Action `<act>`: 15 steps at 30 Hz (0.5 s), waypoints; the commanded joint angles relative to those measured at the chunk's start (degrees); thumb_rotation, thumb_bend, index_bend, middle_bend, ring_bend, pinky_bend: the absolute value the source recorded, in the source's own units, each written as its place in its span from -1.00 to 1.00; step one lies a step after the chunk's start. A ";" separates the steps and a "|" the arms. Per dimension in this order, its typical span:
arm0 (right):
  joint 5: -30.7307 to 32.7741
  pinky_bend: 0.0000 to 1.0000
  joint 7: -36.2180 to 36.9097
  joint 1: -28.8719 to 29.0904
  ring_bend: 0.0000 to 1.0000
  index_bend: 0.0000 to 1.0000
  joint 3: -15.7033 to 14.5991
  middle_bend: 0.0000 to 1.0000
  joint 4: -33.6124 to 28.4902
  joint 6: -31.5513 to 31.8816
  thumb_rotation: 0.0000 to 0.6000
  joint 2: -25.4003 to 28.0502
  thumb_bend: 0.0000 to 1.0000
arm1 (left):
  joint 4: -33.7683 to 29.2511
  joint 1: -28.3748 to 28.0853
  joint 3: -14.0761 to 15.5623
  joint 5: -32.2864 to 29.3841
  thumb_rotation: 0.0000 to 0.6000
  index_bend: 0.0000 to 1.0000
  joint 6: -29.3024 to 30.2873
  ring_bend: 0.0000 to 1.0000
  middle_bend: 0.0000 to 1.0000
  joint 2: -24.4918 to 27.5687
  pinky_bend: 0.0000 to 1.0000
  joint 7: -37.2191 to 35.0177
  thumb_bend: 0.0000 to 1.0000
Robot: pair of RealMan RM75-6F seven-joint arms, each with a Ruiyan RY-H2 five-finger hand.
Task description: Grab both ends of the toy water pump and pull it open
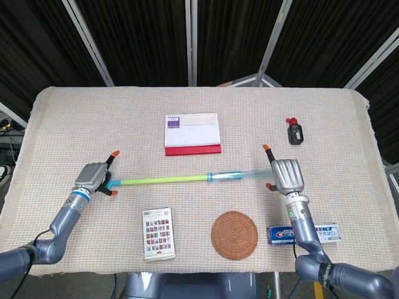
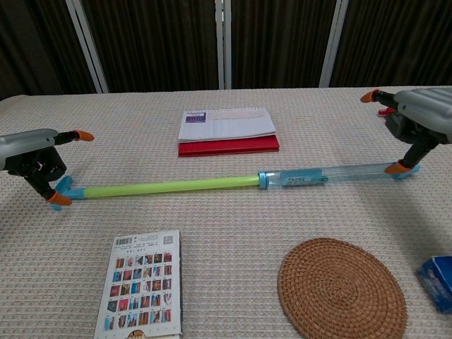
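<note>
Nearest, just inboard of right hand (image 2: 418, 126): woven coaster (image 2: 342, 287); blue box (image 2: 438, 281) by its wrist. Card booklet (image 2: 141, 282) below left hand (image 2: 32, 150). Between the hands: toy pump (image 2: 233, 182) lying on tablecloth (image 1: 75, 118), green rod drawn far out of clear barrel, so pull judged complete. Both hands spread, gripping nothing; lower fingertips possibly touching the pump ends, contact unclear. Beyond: red-edged calendar (image 1: 192, 133), well apart; small black gadget (image 1: 295, 132) past right hand.

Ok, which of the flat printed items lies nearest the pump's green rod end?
The card sheet with the grid of small pictures, just in front of the toy water pump. The red-based desk calendar sits farther back.
</note>
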 commanded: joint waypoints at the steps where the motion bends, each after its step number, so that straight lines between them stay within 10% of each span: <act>1: -1.69 1.00 1.63 -1.14 1.00 -1.00 -0.04 1.00 -2.31 1.76 1.00 1.83 -1.00 | -2.08 0.85 -0.62 1.20 1.00 -1.00 1.83 0.57 0.59 1.55 0.84 -1.02 -0.78; 7: -8.58 0.84 9.31 -5.46 0.64 -1.00 -1.05 0.50 -8.98 7.46 1.00 8.54 -1.00 | -10.03 4.73 -1.41 5.68 1.00 -1.00 10.41 -0.01 -0.05 7.32 0.21 -3.13 -0.90; 11: -15.60 -0.20 17.28 -9.44 -0.42 -1.00 -3.85 -0.41 -11.38 11.45 1.00 14.12 -1.00 | -16.21 9.66 0.38 10.30 1.00 -1.00 19.18 -0.92 -0.95 11.60 -0.80 -2.72 -1.00; 15: -20.63 -0.94 21.20 -13.06 -0.98 -1.00 -7.07 -0.96 -11.55 15.06 1.00 18.11 -1.00 | -21.61 14.53 2.97 13.72 1.00 -1.00 25.95 -1.00 -1.00 15.60 -1.00 -1.98 -1.00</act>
